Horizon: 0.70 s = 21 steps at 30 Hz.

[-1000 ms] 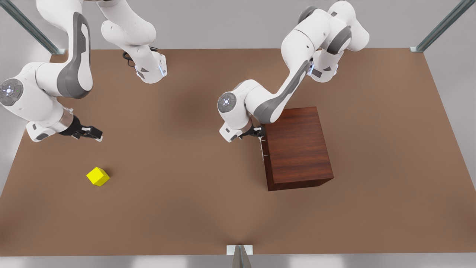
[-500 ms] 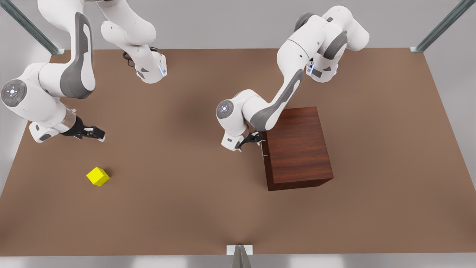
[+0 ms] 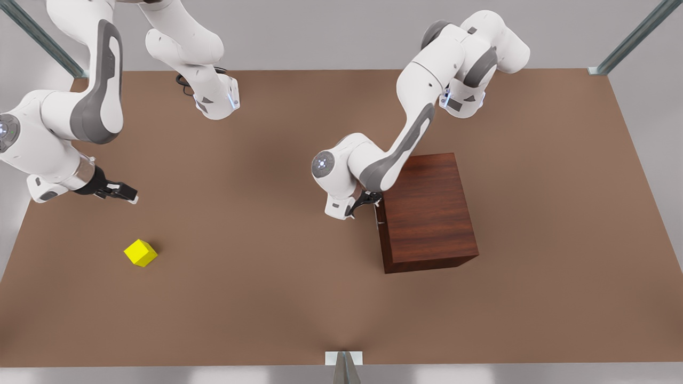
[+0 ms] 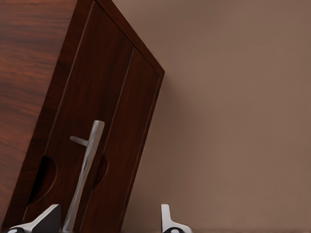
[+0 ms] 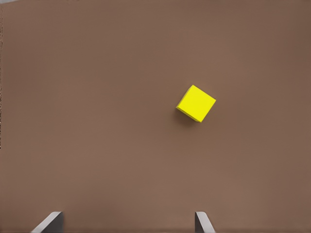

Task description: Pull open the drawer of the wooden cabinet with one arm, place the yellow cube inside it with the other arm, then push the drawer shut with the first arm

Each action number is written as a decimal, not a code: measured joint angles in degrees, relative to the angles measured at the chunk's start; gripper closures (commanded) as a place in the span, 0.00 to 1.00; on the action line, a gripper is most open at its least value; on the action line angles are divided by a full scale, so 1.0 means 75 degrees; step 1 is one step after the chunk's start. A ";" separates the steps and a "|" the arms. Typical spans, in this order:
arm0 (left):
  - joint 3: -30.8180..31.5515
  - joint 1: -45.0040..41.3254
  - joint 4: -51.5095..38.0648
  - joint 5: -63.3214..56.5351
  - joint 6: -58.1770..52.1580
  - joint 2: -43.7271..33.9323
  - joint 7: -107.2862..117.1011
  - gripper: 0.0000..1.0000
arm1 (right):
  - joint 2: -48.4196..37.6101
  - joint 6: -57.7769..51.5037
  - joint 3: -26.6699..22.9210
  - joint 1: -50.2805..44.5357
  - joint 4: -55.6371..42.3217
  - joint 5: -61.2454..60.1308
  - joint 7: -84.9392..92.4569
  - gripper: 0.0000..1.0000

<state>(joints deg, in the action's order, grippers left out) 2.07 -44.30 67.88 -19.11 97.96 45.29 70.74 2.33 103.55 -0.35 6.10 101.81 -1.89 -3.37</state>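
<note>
Table [image 3: 299, 298] is brown and flat, and it carries everything here. The cabinet [image 3: 427, 213] stands on it toward the front view's right, nearer the front edge than the back edge, with plain wood on top. Its drawer [image 4: 104, 131] is pushed in flat with the cabinet's face, and the thin silver handle [image 4: 86, 170] sticks out from it. The left gripper [image 3: 364, 201] is right at that face, by the cabinet's back corner on the front view's left side. In the left wrist view its fingers [image 4: 167, 221] are apart, and the handle runs down between them, close to one finger, but nothing is pinched. The cube [image 3: 141, 253] sits on the table near the edge on the front view's left, well apart from the cabinet, turned so one corner points at the front edge. The right gripper [image 3: 120, 192] hangs above the table near that same edge, a little behind the cube and not touching it. Its fingers [image 5: 203, 222] are apart too, and the cube [image 5: 196, 103] lies on the bare table beyond them.
</note>
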 measured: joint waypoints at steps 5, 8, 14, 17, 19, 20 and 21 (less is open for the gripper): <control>0.0001 -0.0057 -0.0005 -0.0022 0.0010 0.0094 0.0057 0.00 | 0.0010 0.0000 0.0001 -0.0235 0.0000 0.0000 -0.0004 0.00; 0.0005 -0.0064 -0.0016 -0.0104 0.0097 0.0150 0.0084 0.00 | 0.0012 0.0000 0.0002 -0.0334 0.0000 0.0000 -0.0006 0.00; 0.0004 -0.0106 -0.0107 -0.0177 0.0284 0.0203 0.0136 0.00 | 0.0012 0.0000 0.0001 -0.0331 0.0000 0.0000 -0.0010 0.00; -0.0001 -0.0132 -0.0117 -0.0191 0.0467 0.0283 0.0183 0.00 | 0.0012 0.0000 0.0001 -0.0255 -0.0003 0.0003 -0.0011 0.00; -0.0013 -0.0168 -0.0128 -0.0190 0.0632 0.0312 0.0220 0.00 | 0.0012 0.0000 0.0001 -0.0203 -0.0010 0.0006 -0.0012 0.00; -0.0012 -0.0182 -0.0137 -0.0188 0.0701 0.0322 0.0237 0.00 | 0.0012 0.0000 0.0001 -0.0181 -0.0011 0.0005 -0.0012 0.00; -0.0015 -0.0198 -0.0150 -0.0191 0.0760 0.0333 0.0254 0.00 | 0.0012 0.0000 0.0000 -0.0161 -0.0011 0.0006 -0.0013 0.00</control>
<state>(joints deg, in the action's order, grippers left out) 1.96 -45.78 66.76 -20.54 103.66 47.79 72.64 2.42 103.55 -0.34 4.89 101.72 -1.84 -3.47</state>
